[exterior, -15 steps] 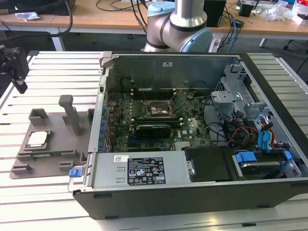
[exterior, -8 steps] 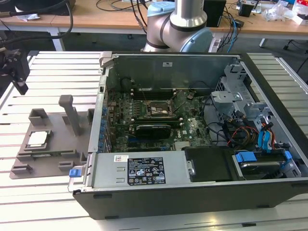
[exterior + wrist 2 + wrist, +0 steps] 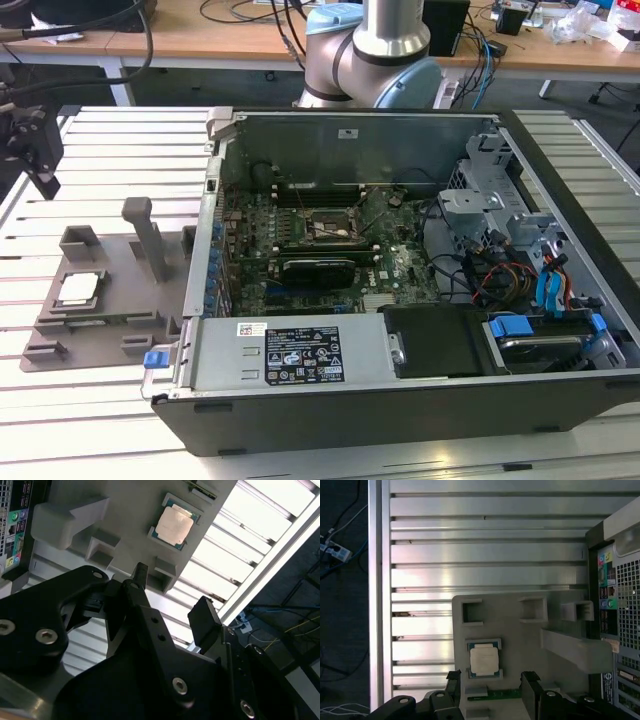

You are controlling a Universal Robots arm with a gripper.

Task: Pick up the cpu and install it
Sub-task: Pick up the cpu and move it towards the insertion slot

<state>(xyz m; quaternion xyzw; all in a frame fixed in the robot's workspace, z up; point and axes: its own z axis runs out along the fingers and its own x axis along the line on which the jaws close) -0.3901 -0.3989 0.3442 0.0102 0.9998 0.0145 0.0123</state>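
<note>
The cpu [image 3: 78,290], a flat square chip with a silvery top, lies in a recess of the grey plastic tray [image 3: 125,285] at the exterior view's left, outside the computer case. My gripper [image 3: 28,150] hangs high above the table, beyond the tray's left end. It is open, and nothing is between its black fingers [image 3: 205,620]. In both wrist views the cpu [image 3: 174,526] [image 3: 484,660] sits well below the gripper [image 3: 172,592] [image 3: 492,677], apart from it. The black-framed socket [image 3: 330,228] sits on the motherboard inside the case.
The open computer case [image 3: 400,260] lies right of the tray, with its metal side wall [image 3: 205,230] next to it. Upright grey posts [image 3: 145,235] rise from the tray near the cpu. Both stand on a slatted aluminium table [image 3: 110,150]. Drive cages and cables [image 3: 510,250] fill the case's right side.
</note>
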